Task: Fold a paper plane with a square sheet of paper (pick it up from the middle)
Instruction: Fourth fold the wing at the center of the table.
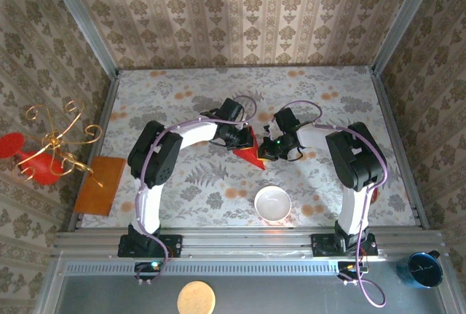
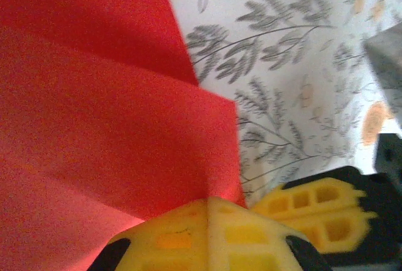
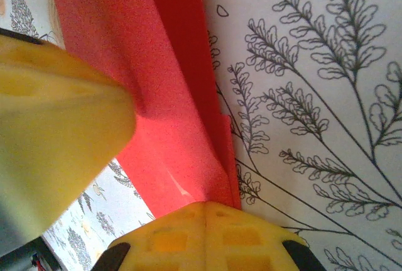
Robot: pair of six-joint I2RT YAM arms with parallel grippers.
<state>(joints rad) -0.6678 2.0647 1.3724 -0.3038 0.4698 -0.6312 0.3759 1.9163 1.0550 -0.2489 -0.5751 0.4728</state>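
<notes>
In the middle of the top view, both arms are reaching in toward each other over the flowered table (image 1: 328, 88). The folded red paper (image 1: 250, 152) is sitting between them as a small triangle, its point aiming down the frame. It is above the white bowl (image 1: 272, 202) and apart from it.

The left gripper (image 2: 208, 203) is shut just above the paper. At the bottom centre of its wrist view the two yellow fingers are pressing together, and red layers are fanning out beneath them across the left half of the frame.

The right gripper (image 3: 206, 207) is clamping the same paper, its fingers meeting at the bottom centre of its own view. A narrow creased strip is rising from them toward the upper left.

An orange-brown board (image 1: 100, 184) is lying at the table's lower left edge. Near it, a red ornament with gold wire curls (image 1: 44, 150) is showing at the left.
</notes>
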